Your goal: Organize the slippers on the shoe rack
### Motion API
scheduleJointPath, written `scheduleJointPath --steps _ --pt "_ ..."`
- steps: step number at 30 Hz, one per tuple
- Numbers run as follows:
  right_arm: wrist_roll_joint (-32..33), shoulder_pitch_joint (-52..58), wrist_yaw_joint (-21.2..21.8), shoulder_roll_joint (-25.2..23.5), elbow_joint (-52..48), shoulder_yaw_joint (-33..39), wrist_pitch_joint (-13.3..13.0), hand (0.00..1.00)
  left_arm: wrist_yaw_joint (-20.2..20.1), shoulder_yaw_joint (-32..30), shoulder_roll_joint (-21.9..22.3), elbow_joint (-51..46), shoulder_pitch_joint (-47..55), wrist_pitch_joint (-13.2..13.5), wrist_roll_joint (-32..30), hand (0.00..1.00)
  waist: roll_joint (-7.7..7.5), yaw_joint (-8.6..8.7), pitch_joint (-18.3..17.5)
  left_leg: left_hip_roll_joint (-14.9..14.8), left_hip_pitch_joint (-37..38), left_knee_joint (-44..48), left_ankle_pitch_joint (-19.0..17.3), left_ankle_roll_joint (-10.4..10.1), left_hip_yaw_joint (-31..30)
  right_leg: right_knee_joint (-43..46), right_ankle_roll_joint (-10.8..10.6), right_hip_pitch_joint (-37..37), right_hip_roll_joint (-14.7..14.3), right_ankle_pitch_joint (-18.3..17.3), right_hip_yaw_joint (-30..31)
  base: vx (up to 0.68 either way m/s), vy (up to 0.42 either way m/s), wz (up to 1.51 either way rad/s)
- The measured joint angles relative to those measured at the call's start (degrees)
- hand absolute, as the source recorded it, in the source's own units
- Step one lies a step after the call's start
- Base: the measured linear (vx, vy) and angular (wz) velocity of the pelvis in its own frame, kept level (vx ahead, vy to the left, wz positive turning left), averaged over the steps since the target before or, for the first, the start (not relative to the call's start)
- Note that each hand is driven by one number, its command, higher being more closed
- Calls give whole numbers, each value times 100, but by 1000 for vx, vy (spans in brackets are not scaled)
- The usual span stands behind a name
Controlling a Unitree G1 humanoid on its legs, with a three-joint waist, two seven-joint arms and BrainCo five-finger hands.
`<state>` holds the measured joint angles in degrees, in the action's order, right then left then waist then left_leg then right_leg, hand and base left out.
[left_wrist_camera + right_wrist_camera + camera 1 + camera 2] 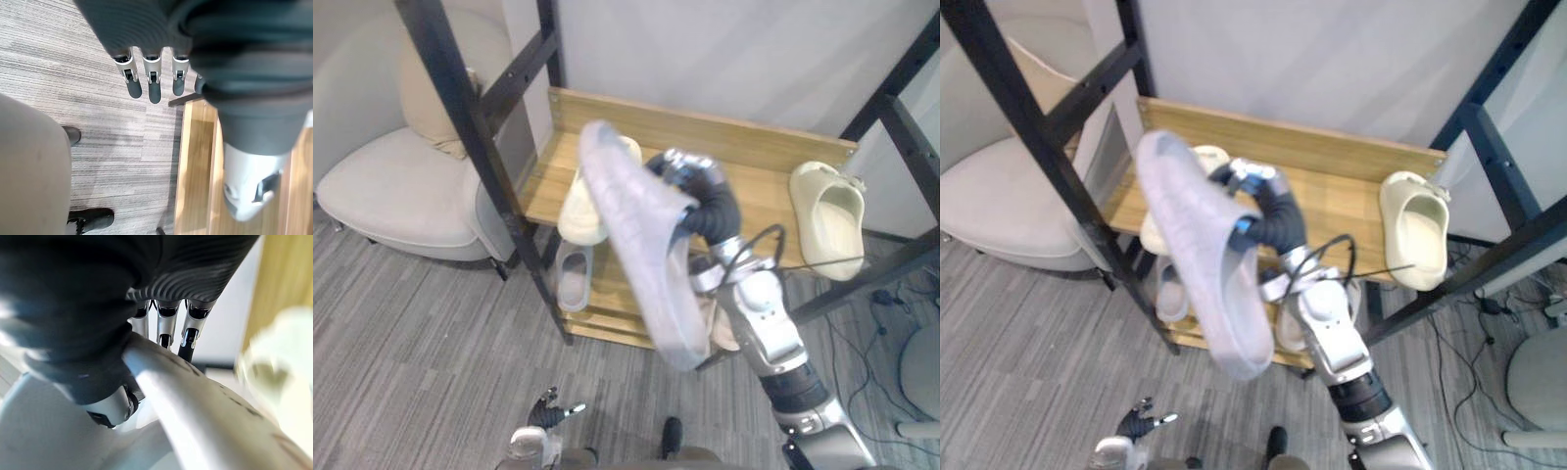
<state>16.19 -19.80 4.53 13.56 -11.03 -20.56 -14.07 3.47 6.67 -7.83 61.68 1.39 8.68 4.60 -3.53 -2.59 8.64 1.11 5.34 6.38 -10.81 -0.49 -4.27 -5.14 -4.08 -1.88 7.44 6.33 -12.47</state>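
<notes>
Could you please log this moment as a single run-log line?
right hand: shut on grey slipper, raised by shoe rack | left hand: open, low | on shoe rack: left cream slipper, right cream slipper

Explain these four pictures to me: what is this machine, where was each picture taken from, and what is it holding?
This is a two-legged humanoid robot with two arms. The two wide pictures come from cameras in its head, looking down. The two close-ups come from a camera on each wrist. Its right hand is raised in front of a wooden shoe rack, with its fingers curled round the edge of a pale grey slipper held clear of the shelves. On the rack's top shelf lie a cream slipper on the left and a cream clog on the right. Another grey slipper sits on a lower shelf. The left hand hangs low over the carpet, its fingers straight, holding nothing. A light armchair stands left of the rack.
</notes>
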Motion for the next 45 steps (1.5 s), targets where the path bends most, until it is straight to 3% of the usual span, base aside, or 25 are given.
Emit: scheduleJointPath --steps 9,14,17,19,22,27,31,33,38,45 --pt "-57 713 497 8 438 -1153 150 100 -10 131 9 139 -65 68 -31 0 77 -84 -84 -47 -230 108 56 -81 -361 90 -43 -5 -12 -138 -315 -103 -65 21" --pt "-291 584 539 62 988 -1300 281 100 10 130 10 132 -553 97 -28 0 197 -104 594 119 -1481 1641 -325 -219 -741 2418 85 1320 397 -1079 -593 -182 -6 50" --pt "-514 323 451 223 987 -1299 291 100 39 110 3 85 -882 132 24 0 269 -97 986 232 -2291 2497 -594 -223 -818 3297 69 2084 598 -1467 -624 -305 26 26" --pt "-645 175 358 283 991 -1215 291 100 100 79 17 56 -1065 201 80 0 317 -96 1164 240 -2759 2908 -697 -218 -828 3653 104 2539 640 -1545 -626 -216 22 6" --pt "-953 66 79 272 987 -774 294 100 204 -168 78 -278 -1220 229 185 0 280 -98 1397 329 -3637 3861 -957 -323 -736 4778 149 3494 885 -1910 -501 -148 -9 1" --pt "-1140 -143 -357 256 971 -188 295 100 311 -609 260 -647 -1378 296 307 0 284 -90 1454 327 -4801 5094 -1408 -406 -745 6016 283 4605 1041 -2415 -437 -104 -24 3" --pt "-1290 -476 -766 302 987 326 303 100 50 -766 440 -1330 -1122 487 470 0 410 -358 1441 280 -5476 5861 -1737 -526 -791 6817 377 5299 1072 -2787 -393 -43 -52 1" --pt "-1391 -747 -869 302 1017 474 303 100 206 -913 455 -1362 -1146 482 469 0 419 -383 1443 273 -5718 6029 -1777 -546 -819 7015 423 5505 1104 -2883 -428 -18 -55 19" --pt "-1441 -1991 -1572 465 1821 1092 326 100 653 -1107 196 -872 -1409 283 571 0 245 -343 1540 112 -6590 6737 -1830 -722 -769 7778 680 6276 1223 -3129 -553 -5 -64 18" --pt "-1872 -3122 -2391 520 2943 1412 538 100 789 -1147 171 -812 -1410 290 695 0 224 -393 1550 -14 -7009 6926 -1848 -746 -672 8005 640 6707 1245 -3246 -535 -7 -12 1"
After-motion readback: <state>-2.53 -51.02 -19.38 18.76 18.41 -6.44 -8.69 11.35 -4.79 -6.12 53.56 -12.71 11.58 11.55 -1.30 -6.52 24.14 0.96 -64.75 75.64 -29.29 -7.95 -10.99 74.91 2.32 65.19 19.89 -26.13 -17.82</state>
